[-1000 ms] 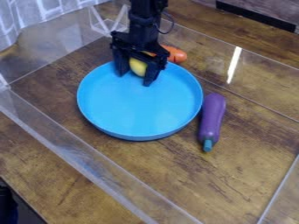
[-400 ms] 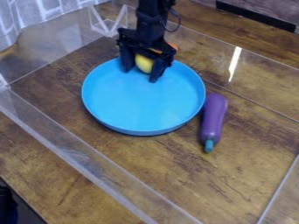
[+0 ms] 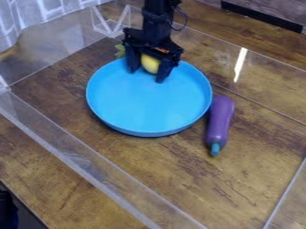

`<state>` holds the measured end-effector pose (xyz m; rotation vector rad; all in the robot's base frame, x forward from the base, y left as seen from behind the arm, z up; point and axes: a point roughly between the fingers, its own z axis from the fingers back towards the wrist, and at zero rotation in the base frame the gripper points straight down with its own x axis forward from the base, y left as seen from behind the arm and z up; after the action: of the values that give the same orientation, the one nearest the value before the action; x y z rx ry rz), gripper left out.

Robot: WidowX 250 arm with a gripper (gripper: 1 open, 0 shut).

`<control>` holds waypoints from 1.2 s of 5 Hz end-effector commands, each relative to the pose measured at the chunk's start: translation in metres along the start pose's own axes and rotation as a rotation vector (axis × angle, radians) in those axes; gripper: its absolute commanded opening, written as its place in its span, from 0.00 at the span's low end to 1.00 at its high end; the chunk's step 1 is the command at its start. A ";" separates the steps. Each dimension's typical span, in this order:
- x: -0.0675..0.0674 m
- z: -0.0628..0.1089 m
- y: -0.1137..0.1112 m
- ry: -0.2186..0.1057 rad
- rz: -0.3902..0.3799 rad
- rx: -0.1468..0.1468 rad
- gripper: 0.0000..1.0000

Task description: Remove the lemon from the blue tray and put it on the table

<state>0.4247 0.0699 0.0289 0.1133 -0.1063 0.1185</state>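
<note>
Black claw (image 3: 152, 64) points straight down over the far rim of the blue tray (image 3: 143, 112), fingers to either side of the lemon. The lemon (image 3: 150, 63) sits between the fingers; whether they press on it or it rests on the tray, cannot tell. Rest of the tray's floor bare. Purple eggplant (image 3: 217, 123) with green stem lies on the table (image 3: 84, 179) just beside the tray's right edge, touching it. Glossy clear panels stand as walls around the bare dark planks
</note>
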 end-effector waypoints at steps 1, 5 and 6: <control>0.008 0.012 0.002 -0.030 0.002 -0.005 1.00; 0.023 0.019 0.005 -0.050 0.017 -0.006 1.00; 0.024 0.026 0.005 -0.055 0.023 -0.011 1.00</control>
<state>0.4350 0.0706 0.0325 0.0996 -0.0940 0.1279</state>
